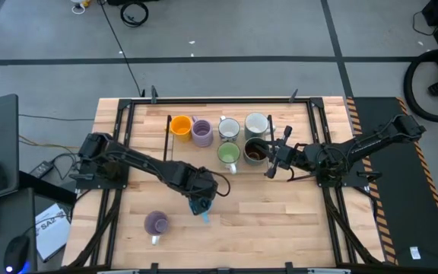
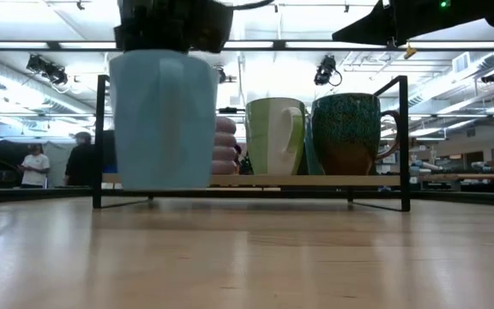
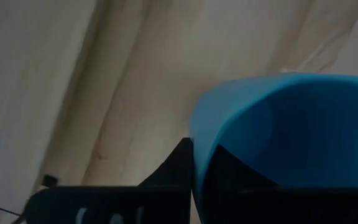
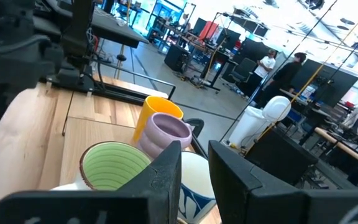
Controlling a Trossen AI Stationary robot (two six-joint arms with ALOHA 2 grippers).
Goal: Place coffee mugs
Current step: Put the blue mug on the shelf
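The nearest risk sits with the glossy blue ceramic mug (image 1: 201, 203), which the left end effector (image 1: 198, 199) holds by its rim over the middle of the pale wooden table (image 1: 280, 228). In the left wrist view one dark finger (image 3: 173, 171) lies against the outside of the blue wall and the other drops inside the cup, so the grip is a pinch on a thin, smooth edge. Such a hold could let the mug swing or slip if the arm turns sharply, and in the low view its base looks close to the wood, so a low carry might scrape it or catch the black metal frame (image 2: 251, 193) of the raised shelf ahead.

Farther back, the shelf is crowded. The green-lined ribbed mug (image 1: 229, 155) and the dark brown speckled mug (image 1: 255, 151) stand in the near row, with the orange mug (image 1: 180, 125), a lavender ribbed mug (image 1: 201, 132), a white patterned mug (image 1: 229, 128) and a pale grey-white mug (image 1: 256, 122) behind. Setting the blue one among them could knock a neighbour.

A second lavender mug (image 1: 156, 223) stands alone near the table's front edge.

The right end effector (image 1: 273, 161) hovers just beside the brown mug, its fingers apart and holding nothing; a stray sweep there could tip that mug.
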